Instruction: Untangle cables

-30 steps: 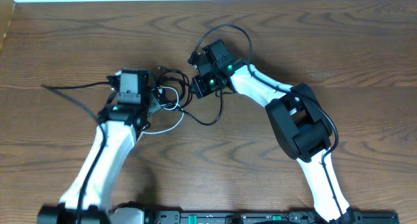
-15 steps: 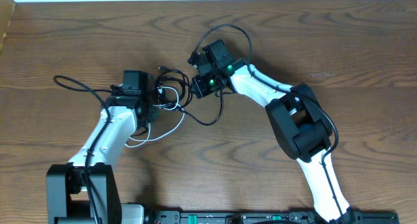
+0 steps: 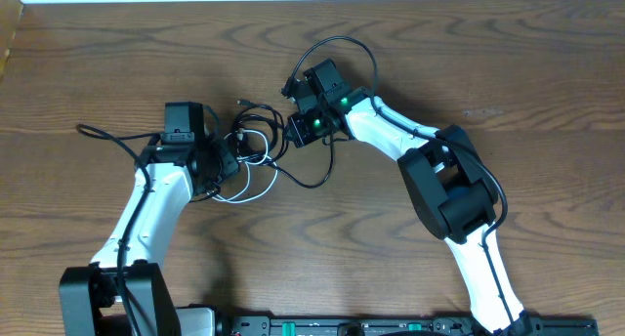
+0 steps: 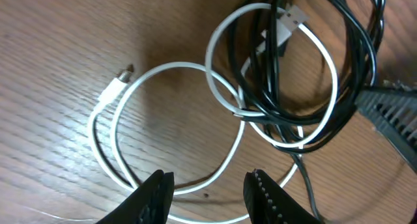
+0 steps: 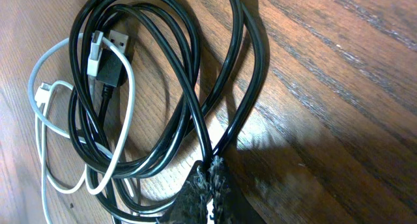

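- The cables (image 3: 256, 146) lie in one small knotted pile on the table (image 3: 488, 43), a little toward 10 o'clock from its middle.
- The white cable (image 4: 171, 66) makes two loops. One loop goes through the ring of black cables (image 4: 272, 61), so they hang onto each other.
- The white cable's small plug lies free on the wood, at 9 o'clock of the pile in the left wrist view.
- The right gripper (image 5: 210, 182) sits at 3 o'clock of the pile in the overhead view. Its fingers are pinched tight on the black cables. I think it holds them down so that the pile cannot slide.
- The left gripper (image 4: 208, 188) is at 8 o'clock of the pile. Its fingers are spread apart and hold nothing. A bend of the white cable lies right between them.
- I think the white cable is the next thing to grab, and pulling it toward 8 o'clock may slip it out.
- Pulling too fast could make the knot tighter.
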### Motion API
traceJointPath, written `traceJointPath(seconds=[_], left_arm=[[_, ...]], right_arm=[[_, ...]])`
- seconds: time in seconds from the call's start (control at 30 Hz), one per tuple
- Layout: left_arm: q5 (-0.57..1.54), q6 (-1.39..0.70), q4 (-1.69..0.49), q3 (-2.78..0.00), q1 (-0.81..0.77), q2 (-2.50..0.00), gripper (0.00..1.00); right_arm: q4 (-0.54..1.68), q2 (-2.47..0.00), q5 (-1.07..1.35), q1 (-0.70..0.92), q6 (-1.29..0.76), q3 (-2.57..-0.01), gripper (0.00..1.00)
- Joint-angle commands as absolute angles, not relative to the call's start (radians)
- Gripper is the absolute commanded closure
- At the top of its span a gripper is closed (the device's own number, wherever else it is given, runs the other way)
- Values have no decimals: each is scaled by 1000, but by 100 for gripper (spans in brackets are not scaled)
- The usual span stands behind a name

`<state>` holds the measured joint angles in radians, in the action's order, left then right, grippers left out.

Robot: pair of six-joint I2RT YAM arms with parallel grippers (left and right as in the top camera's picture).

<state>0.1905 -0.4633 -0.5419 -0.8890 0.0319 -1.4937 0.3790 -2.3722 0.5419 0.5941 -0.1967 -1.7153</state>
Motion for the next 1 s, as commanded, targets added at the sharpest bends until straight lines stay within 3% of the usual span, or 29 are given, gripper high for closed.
traceJointPath(seconds=[0.0, 0.27, 0.4, 0.7, 0.97], left_arm=[[223, -446, -516, -904, 32, -1490, 60], [225, -500, -418, -881, 28, -1557, 61], [272, -481, -370, -881, 3, -1591, 71], [276, -255, -321, -881, -114, -1630, 72], [277, -156, -278, -881, -119, -1723, 72]], right_arm=[[389, -2383, 470, 590, -178, -1705, 99], [393, -2383, 469, 590, -178, -1705, 99], [392, -2383, 469, 591, -178, -1705, 99], [393, -2383, 469, 591, -178, -1705, 99], [393, -2383, 469, 591, -178, -1705, 99]])
